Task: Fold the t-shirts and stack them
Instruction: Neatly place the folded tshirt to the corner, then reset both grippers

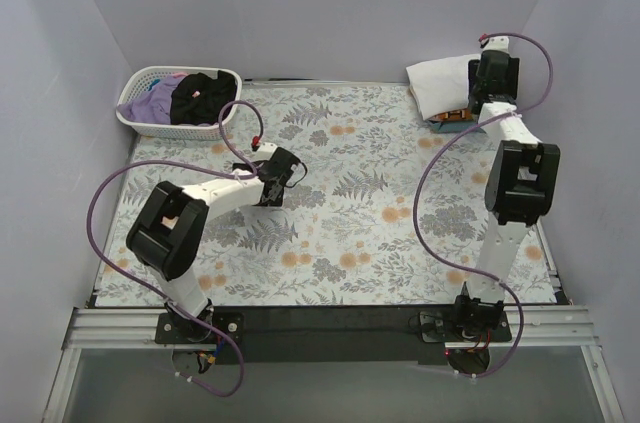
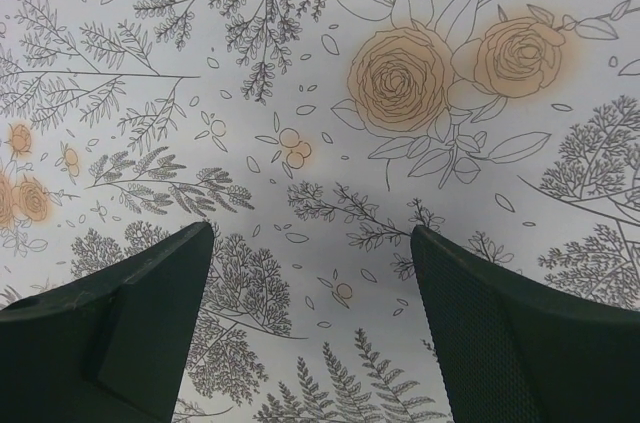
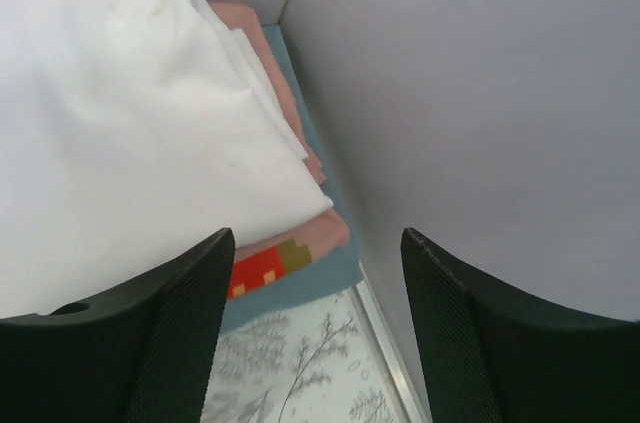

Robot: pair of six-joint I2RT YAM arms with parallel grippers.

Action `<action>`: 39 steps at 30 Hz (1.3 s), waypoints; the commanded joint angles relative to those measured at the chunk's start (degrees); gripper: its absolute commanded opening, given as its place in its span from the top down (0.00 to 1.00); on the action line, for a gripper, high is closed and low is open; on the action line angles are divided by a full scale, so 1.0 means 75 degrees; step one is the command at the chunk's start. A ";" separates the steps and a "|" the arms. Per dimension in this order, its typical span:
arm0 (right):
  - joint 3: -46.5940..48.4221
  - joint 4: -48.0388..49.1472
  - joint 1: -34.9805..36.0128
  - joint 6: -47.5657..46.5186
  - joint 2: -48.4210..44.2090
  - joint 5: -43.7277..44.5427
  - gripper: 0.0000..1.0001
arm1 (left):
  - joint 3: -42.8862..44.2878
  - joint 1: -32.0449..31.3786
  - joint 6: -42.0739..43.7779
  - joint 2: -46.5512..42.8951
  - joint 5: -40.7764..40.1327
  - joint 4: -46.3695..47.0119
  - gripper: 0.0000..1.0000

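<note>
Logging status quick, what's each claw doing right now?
Left claw: open, empty, above the table cloth.
Right claw: open, empty, beside the folded white t-shirt.

My floral-clothed table (image 1: 370, 153) carries a white slotted basket (image 1: 140, 121) at ten o'clock and a stack of folded t-shirts (image 1: 440, 83) at one o'clock.

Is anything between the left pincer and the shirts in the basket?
Nothing on the table cloth; only the basket wall around the shirts and the arm's own purple cable lie between them and the left pincer.
</note>
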 commanded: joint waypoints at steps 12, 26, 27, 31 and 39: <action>-0.4159 -0.2653 0.0397 0.3310 -0.8230 -0.2604 0.01 | -0.0039 0.0045 -0.0614 -0.4460 -0.0015 -0.0190 0.18; -0.7594 -0.4294 0.1041 0.3428 -1.5123 -0.2643 0.02 | -0.2545 0.0033 -0.1388 -0.9841 0.0524 -0.0097 0.09; -0.7816 -0.4330 0.1053 0.3404 -1.5322 -0.2642 0.02 | -0.2837 0.0033 -0.1365 -0.9973 0.0698 -0.0050 0.09; -0.8204 -0.4365 0.1076 0.3369 -1.5933 -0.2922 0.02 | -0.3168 0.0033 -0.1470 -1.0220 0.0770 0.0091 0.08; -0.8544 -0.4248 0.1193 0.3474 -1.5992 -0.3052 0.02 | -0.3133 0.0033 -0.1423 -0.9857 0.0664 -0.0073 0.07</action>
